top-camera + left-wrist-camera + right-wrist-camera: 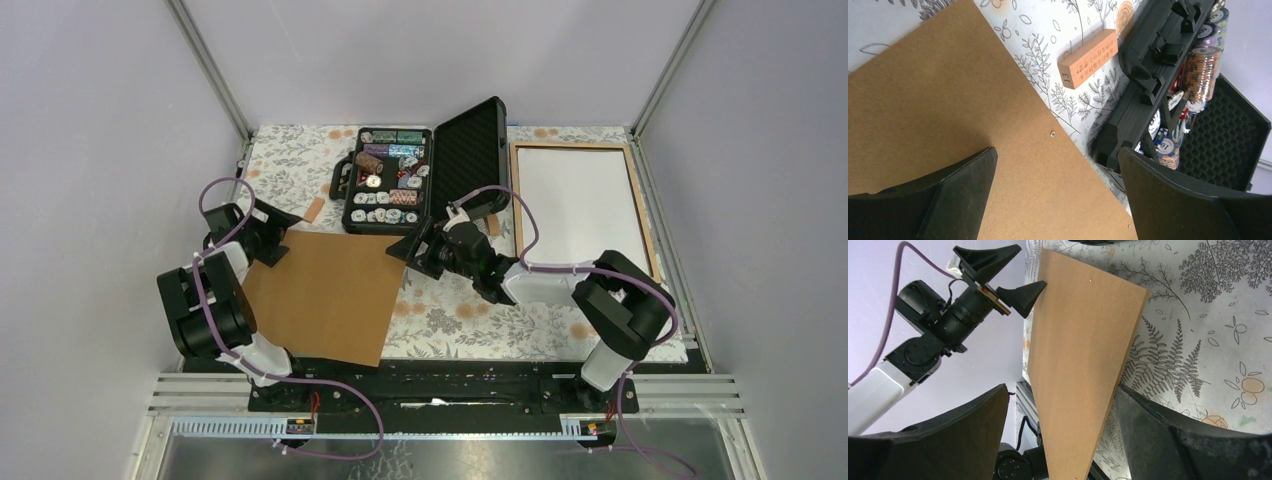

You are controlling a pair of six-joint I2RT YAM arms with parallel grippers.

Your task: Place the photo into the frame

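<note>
At the far right corner of the table, the frame [516, 200] lies flat with its light wood side up, parallel to the right wall. Within it the photo [580, 205] fills the opening, apparently print side down, since only a plain white face shows. Just left of the frame stands an open black case of poker chips [388, 180], its foam-lined lid [472, 155] tilted up on the side toward the frame. A small wooden block [1088, 58] marked 13 rests on the floral tablecloth [470, 320] near the case's left end. Nearer the arms, well apart from the frame, a plain brown backing board [320, 295] lies over the left-centre of the cloth, reaching the table's near edge. Left gripper [1057, 150]: poised at the board's far left corner, jaws spread wide above the board's face, holding nothing. Right gripper [1062, 387]: extended across to the board's far right corner, jaws spread, one finger on each side of that corner. Whether either finger touches the board cannot be told.
</note>
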